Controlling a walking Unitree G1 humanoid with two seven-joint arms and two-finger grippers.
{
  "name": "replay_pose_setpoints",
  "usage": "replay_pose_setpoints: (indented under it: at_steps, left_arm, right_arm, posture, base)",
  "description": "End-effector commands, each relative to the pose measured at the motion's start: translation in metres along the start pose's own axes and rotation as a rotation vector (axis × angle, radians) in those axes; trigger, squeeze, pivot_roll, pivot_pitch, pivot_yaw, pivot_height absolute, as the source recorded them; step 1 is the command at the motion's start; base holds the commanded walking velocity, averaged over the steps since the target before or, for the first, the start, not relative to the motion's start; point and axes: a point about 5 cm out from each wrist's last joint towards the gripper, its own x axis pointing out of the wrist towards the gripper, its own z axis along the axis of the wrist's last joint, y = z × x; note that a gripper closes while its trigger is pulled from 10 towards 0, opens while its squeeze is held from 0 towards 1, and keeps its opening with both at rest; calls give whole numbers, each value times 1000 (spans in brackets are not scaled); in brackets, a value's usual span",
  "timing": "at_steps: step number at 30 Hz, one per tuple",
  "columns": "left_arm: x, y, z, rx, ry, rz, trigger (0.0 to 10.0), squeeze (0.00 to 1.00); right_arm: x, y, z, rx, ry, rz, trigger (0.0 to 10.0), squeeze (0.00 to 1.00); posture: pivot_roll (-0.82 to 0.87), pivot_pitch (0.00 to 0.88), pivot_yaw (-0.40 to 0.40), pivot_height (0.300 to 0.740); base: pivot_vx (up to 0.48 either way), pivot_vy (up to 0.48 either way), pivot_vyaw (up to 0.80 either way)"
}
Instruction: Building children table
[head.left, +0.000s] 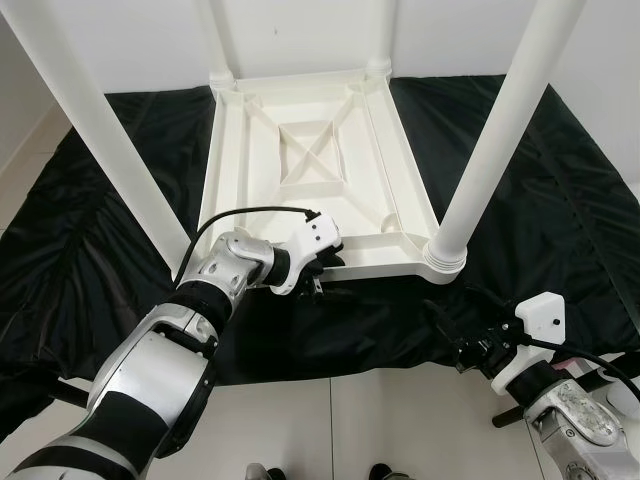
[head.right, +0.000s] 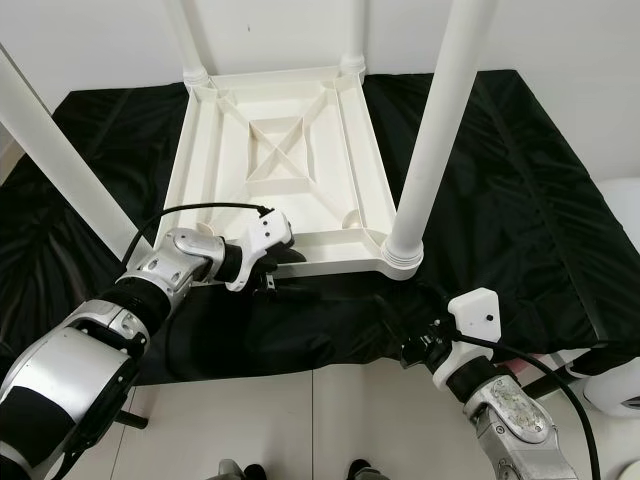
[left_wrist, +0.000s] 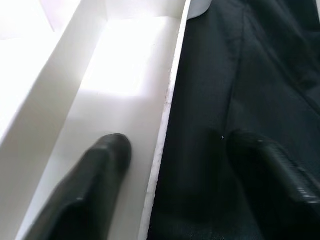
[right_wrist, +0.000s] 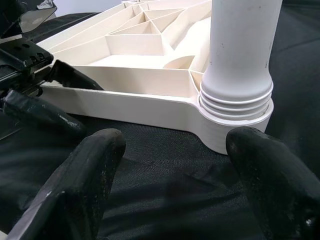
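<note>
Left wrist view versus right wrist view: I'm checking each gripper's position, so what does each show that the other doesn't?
The left wrist view alone shows up close the left gripper straddling the tabletop rim, one finger inside the frame, the other over the black cloth. The right wrist view alone shows the screwed-in leg, its threaded corner socket and the open right gripper short of it. Both show the upturned white tabletop and cloth.

A plain indoor room, likely in a home: pale floor tiles (head.left: 330, 420), a bare white wall (head.left: 300, 35), and a black cloth (head.left: 560, 200) spread over a work table under an upturned white plastic children's table (head.left: 310, 170).
</note>
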Motion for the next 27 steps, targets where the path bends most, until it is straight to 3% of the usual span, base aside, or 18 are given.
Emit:
replay_pose_setpoints:
  at_steps: [1, 7, 8, 9, 10, 11, 15, 16, 17, 18, 19, 25, 26, 27]
  left_arm:
    - [1, -2, -2, -13, 10, -37, 4824, 0]
    - [5, -4, -2, -10, 8, -42, 4706, 0]
    - [6, -4, -1, -5, 9, -43, 6235, 0]
    - [6, -4, -1, -5, 9, -43, 6235, 0]
    - [8, -4, 0, -5, 5, -40, 7216, 0]
    - [9, -4, 1, -2, 1, -38, 6314, 0]
    - [10, -4, 2, -1, -1, -35, 6588, 0]
    - [10, -4, 3, -2, -2, -34, 5294, 0]
    - [11, -4, 3, 1, 2, -32, 6157, 0]
    - [11, -4, 3, 1, 2, -32, 6157, 0]
    - [11, -5, 2, 1, 5, -33, 3608, 0]
    - [11, -5, 0, 1, 10, -33, 3451, 0]
    - [12, -5, -1, 12, 18, -28, 0, 0]
    - [12, -5, -1, 12, 18, -28, 0, 0]
  right_arm:
    - [-1, 4, -2, 6, 4, 6, 10000, 0]
    - [-2, 4, -2, 3, 5, 6, 10000, 0]
    - [-2, 4, -2, 3, 5, 6, 10000, 0]
    - [-2, 4, -2, 3, 5, 6, 10000, 0]
    - [-2, 4, -2, 2, 5, 5, 10000, 0]
    - [-2, 4, -2, 2, 5, 4, 10000, 0]
    - [-2, 4, -2, 2, 6, 3, 10000, 0]
    - [-2, 4, -2, 2, 6, 2, 10000, 0]
    - [-2, 3, -2, 1, 7, 0, 10000, 0]
    - [-2, 3, -2, 1, 7, 0, 10000, 0]
    - [-2, 3, -2, 0, 7, -2, 10000, 0]
    - [-3, 3, -2, -1, 8, -6, 10000, 0]
    - [-3, 3, -2, -1, 8, -8, 10000, 0]
    - [-3, 3, -2, -1, 8, -8, 10000, 0]
  posture:
    - [-159, 196, 127, 740]
    - [-162, 199, 128, 740]
    - [-163, 200, 128, 740]
    - [-163, 200, 128, 740]
    - [-164, 201, 129, 740]
    - [-165, 201, 129, 740]
    - [-165, 201, 129, 740]
    - [-165, 205, 129, 740]
    - [-167, 207, 130, 740]
    - [-167, 207, 130, 740]
    - [-169, 208, 131, 740]
    - [-169, 210, 131, 740]
    - [-168, 213, 131, 740]
    - [-168, 213, 131, 740]
  base:
    - [0, 0, 0]
    - [0, 0, 0]
    - [0, 0, 0]
    - [0, 0, 0]
    - [0, 0, 0]
    - [0, 0, 0]
    - [0, 0, 0]
    - [0, 0, 0]
    - [0, 0, 0]
    - [0, 0, 0]
    - [0, 0, 0]
    - [0, 0, 0]
    - [0, 0, 0]
    - [0, 0, 0]
